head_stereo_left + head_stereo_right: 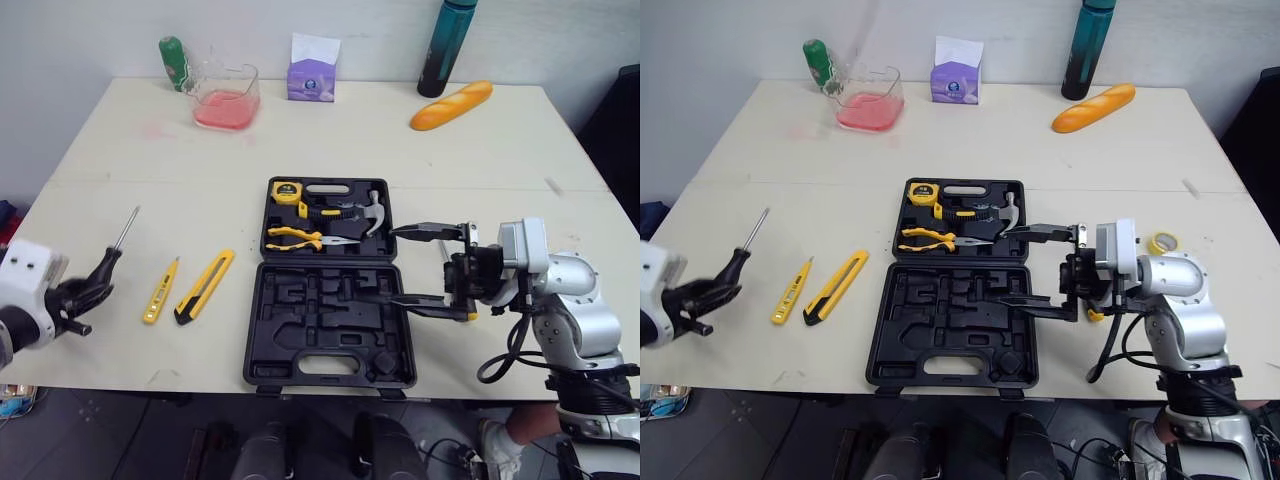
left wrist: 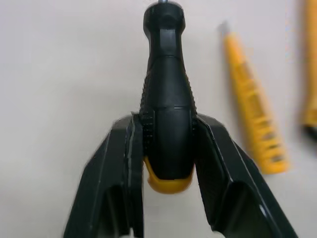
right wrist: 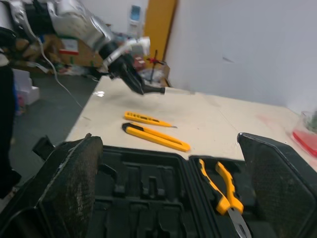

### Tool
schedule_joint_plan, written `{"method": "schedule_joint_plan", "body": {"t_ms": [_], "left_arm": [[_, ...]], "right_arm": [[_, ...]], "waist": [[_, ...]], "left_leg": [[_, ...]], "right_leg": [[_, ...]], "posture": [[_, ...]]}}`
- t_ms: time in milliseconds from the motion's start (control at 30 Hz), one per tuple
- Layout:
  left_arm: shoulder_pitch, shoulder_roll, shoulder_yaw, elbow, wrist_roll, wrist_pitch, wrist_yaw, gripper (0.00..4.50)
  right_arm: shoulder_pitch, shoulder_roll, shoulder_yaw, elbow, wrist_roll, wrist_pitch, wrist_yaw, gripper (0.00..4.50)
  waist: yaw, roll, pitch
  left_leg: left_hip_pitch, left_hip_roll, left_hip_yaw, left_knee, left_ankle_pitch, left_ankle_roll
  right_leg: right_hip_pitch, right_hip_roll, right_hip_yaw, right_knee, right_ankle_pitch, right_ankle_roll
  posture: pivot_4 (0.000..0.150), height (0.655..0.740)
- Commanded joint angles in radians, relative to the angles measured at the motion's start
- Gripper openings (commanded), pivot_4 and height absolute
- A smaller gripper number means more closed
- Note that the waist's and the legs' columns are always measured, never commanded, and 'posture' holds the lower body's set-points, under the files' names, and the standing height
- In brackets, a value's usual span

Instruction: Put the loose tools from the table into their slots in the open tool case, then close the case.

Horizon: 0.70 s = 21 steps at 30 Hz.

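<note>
Screwdriver (image 1: 113,250) clamped in left end effector (image 1: 95,285), shaft pointing away.

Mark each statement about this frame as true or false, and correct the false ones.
1. The left tool grips the screwdriver by its black handle. True.
2. The right tool is shut on the pliers. False: it is open and holds nothing; the pliers lie in the case.
3. The case is closed. False: it lies open.
4. A yellow utility knife and a yellow tester pen lie on the table to the left of the case. True.
5. The hammer lies loose on the table. False: it sits in the case.
</note>
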State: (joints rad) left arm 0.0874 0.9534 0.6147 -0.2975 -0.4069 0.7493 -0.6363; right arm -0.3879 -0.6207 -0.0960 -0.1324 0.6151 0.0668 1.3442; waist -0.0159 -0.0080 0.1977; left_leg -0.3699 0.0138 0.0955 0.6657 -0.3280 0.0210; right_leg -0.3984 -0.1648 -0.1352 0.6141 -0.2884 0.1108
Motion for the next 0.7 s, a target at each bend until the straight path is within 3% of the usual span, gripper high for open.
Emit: {"method": "schedule_joint_plan", "body": {"t_ms": [33,300,533,700], "left_arm": [[-0.028,0.012,0.011,-0.055,0.002,-0.204,-0.106,0.98],[-0.198,0.102,-0.235,-0.003,0.025,-0.421,-0.327,0.98],[-0.539,0.065,-0.623,0.06,0.143,-0.456,-0.464,0.98],[-0.776,-0.01,-0.827,0.121,0.255,-0.357,-0.508,0.98]], "right_arm": [[0.029,-0.028,-0.048,-0.015,0.016,-0.002,-0.004,4.5],[0.079,-0.083,-0.114,-0.001,-0.02,-0.002,-0.073,4.5],[0.137,-0.133,-0.153,0.06,-0.049,-0.054,-0.052,4.5],[0.189,-0.125,-0.155,0.068,-0.059,-0.091,-0.042,4.5]], "waist": [[0.004,0.001,0.0],[0.013,0.001,0.001],[0.029,0.001,0.001],[0.033,0.001,0.001]], "left_leg": [[0.0,0.0,0.0,0.0,0.0,0.0],[0.001,0.0,0.002,0.0,0.0,0.0],[0.0,0.001,0.004,0.002,0.0,0.001],[0.0,-0.001,0.007,0.003,0.0,0.001]], "right_leg": [[0.0,0.0,0.0,0.0,0.0,0.0],[0.0,0.007,-0.002,0.0,0.0,0.0],[0.0,0.011,-0.003,-0.002,0.002,0.002],[0.0,0.015,-0.002,-0.002,0.002,0.002]], "posture": [[0.15,0.74],[0.15,0.74],[0.15,0.74],[0.15,0.74]]}}
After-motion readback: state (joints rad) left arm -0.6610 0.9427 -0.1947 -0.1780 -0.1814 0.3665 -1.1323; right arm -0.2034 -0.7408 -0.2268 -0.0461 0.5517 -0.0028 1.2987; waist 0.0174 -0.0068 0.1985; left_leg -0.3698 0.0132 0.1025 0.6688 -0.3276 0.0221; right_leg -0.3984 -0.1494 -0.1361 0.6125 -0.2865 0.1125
